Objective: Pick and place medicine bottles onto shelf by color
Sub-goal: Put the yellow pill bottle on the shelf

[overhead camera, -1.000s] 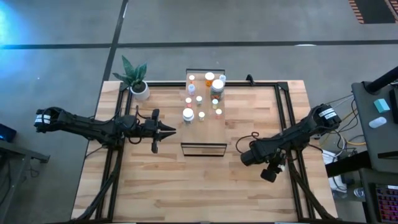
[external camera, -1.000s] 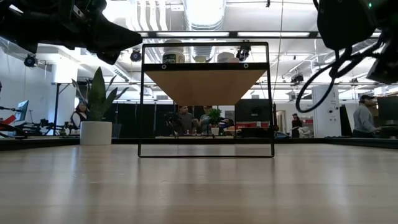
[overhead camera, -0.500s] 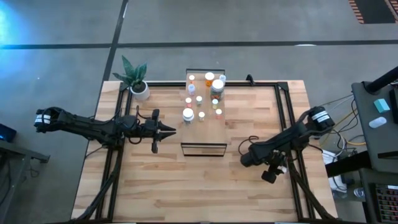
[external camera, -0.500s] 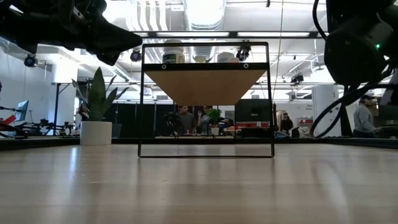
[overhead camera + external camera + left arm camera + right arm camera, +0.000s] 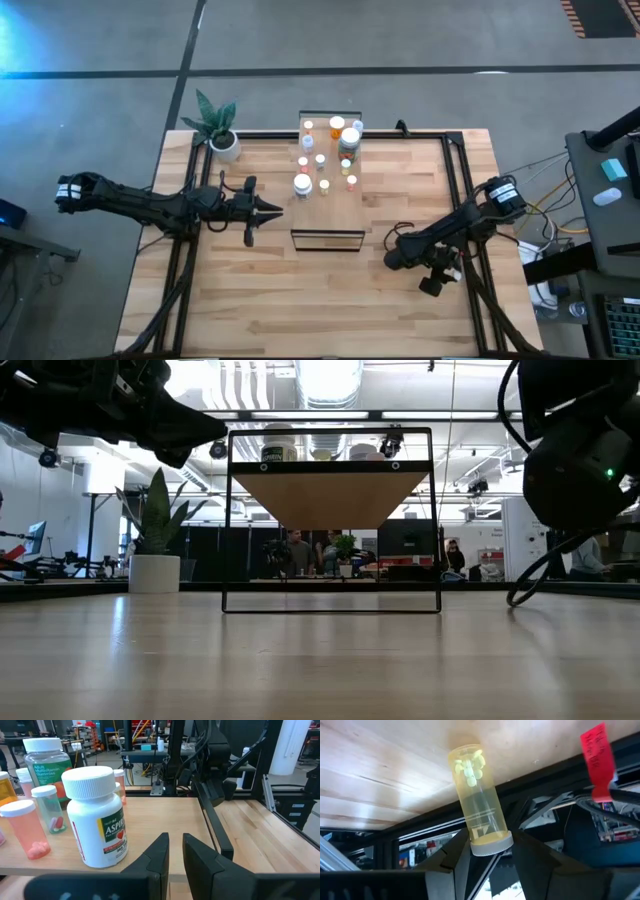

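**Shelf** [image 5: 327, 190]: upper centre of the high view, on the counter [image 5: 250, 300]. Its wooden top carries the medicine bottles [image 5: 322, 160], white, orange and clear, standing upright in loose rows, presumably grouped by colour.

**Left claw** [image 5: 272, 210]: centre left of the high view, just beside the shelf's left edge. Its fingers stand nearly together with only a thin gap, holding nothing. The left wrist view shows it level with the shelf top, a white aspirin bottle [image 5: 96, 815] nearest; likely parked there in waiting.

**Right claw** [image 5: 487, 851]: lower right of the high view, over the counter, well apart from the shelf. It is closed around the capped end of a clear yellow-tinted bottle [image 5: 477, 795] with pale pills, the bottle sticking out ahead of the fingers, seemingly for carrying to the shelf.

**Hard to make out:** the carried bottle is hidden under the arm in the high view; colour groups are too small to sort; most labels are unreadable; the low view cuts off both arms at the top corners.
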